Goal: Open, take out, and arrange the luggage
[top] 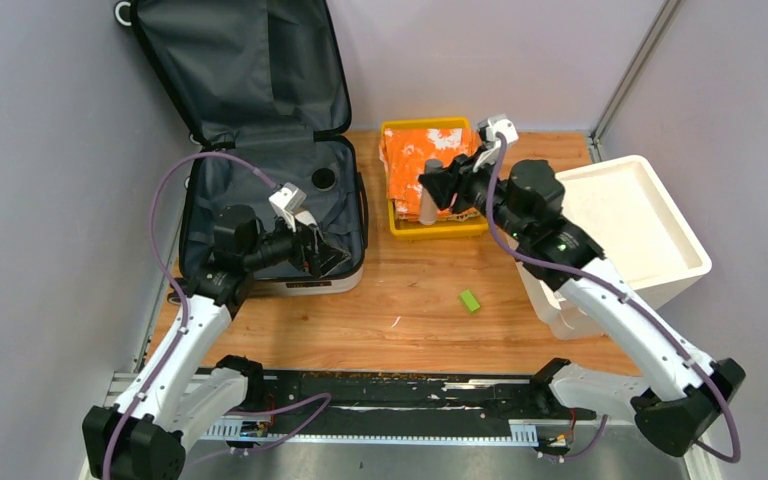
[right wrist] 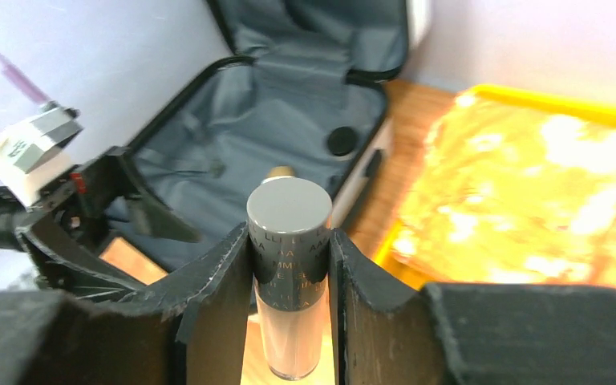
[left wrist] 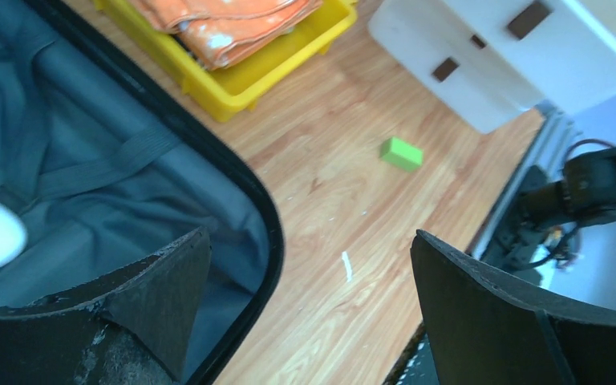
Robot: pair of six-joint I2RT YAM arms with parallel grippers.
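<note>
The luggage point(top: 250, 180) lies open at the left of the table, its dark grey lining bare and its lid point(top: 240, 70) leaning back against the wall. My left gripper point(top: 325, 255) hangs over the suitcase's near right corner. In the left wrist view this gripper point(left wrist: 309, 237) is open and empty, astride the black rim of the luggage point(left wrist: 88, 160). My right gripper point(top: 430, 190) is shut on a small bottle point(right wrist: 290, 210) with a grey cap and pale pink body. It holds the bottle point(top: 427, 207) upright at the yellow tray's near left corner.
A yellow tray point(top: 440, 228) holding folded orange cloth point(top: 425, 160) stands behind the middle of the table. At the right is a white foam box point(top: 650, 230). A green block point(top: 470, 300) lies on the wood. A black round item point(top: 324, 179) sits in the luggage.
</note>
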